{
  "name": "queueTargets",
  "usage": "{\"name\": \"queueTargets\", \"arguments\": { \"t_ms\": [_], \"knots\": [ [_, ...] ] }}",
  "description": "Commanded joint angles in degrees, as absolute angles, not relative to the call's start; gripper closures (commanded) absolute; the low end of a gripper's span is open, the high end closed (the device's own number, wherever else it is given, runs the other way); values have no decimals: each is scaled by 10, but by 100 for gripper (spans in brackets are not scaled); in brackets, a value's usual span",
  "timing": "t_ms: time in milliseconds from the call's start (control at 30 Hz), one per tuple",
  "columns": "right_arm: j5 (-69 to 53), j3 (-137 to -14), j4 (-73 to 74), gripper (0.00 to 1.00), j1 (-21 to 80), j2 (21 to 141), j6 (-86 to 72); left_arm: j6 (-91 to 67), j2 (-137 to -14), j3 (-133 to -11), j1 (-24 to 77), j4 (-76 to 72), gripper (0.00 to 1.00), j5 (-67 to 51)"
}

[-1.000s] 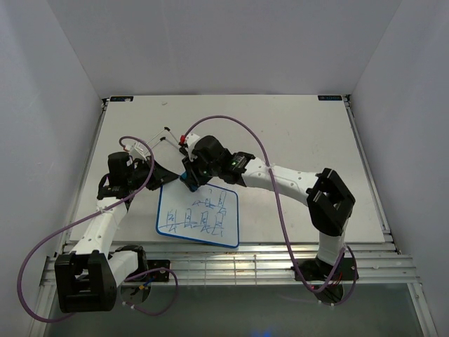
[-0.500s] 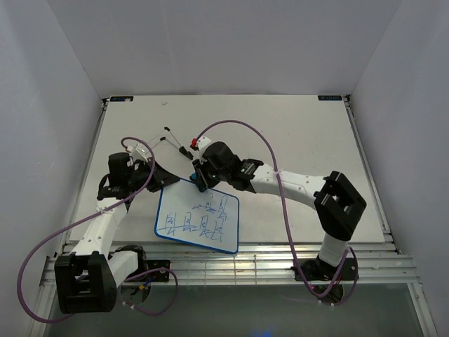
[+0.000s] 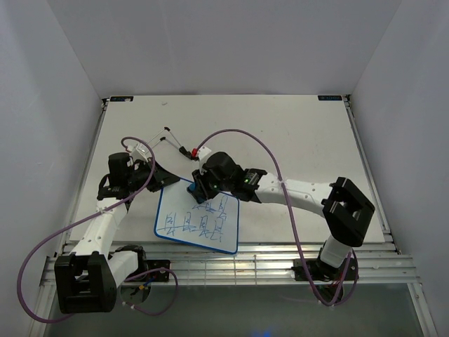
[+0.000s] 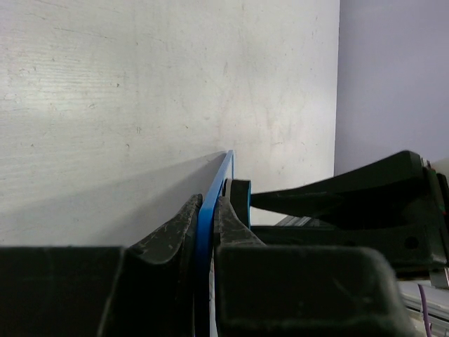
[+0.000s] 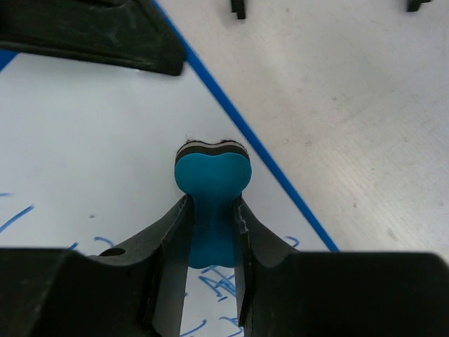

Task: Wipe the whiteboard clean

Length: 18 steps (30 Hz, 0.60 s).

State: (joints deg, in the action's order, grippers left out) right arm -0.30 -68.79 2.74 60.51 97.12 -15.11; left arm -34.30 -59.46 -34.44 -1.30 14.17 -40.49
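Note:
The whiteboard (image 3: pixel 181 210), white with a blue rim, is held tilted up from the table with blue scribbles across its lower half. My left gripper (image 3: pixel 158 184) is shut on its upper left rim; the left wrist view shows the blue rim (image 4: pixel 214 189) edge-on between the jaws. My right gripper (image 3: pixel 198 189) is shut on the blue bone-shaped eraser (image 5: pixel 211 184), whose far end presses on the board's upper part near the rim (image 5: pixel 238 123). Scribbles (image 5: pixel 214 284) show just in front of the eraser.
A thin black wire stand lies on the table behind the grippers. The white table (image 3: pixel 295 133) extends to the back and right. A metal rail (image 3: pixel 231 263) runs along the near edge.
My right gripper has carried the eraser from the board's upper left edge rightward and nearer, onto the board's top. The board has shifted slightly. The left gripper has stayed put.

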Motion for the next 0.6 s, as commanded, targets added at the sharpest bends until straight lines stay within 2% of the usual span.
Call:
{"name": "queueTargets", "arguments": {
  "t_ms": [0, 167, 300, 433, 567],
  "knots": [
    [-65, -672, -17, 92, 646, 952, -178, -319, -583, -350, -9, 134, 100, -351],
    [-30, -732, -20, 92, 731, 979, -181, -323, -575, -352, -9, 141, 100, -324],
    [32, -742, -11, 92, 739, 998, -198, -329, -564, -355, -9, 163, 100, -272],
    [53, -680, -7, 92, 705, 980, -216, -333, -555, -357, -9, 178, 100, -234],
    [71, -560, -9, 92, 651, 950, -224, -336, -553, -359, -10, 182, 100, -223]
  ]
}}
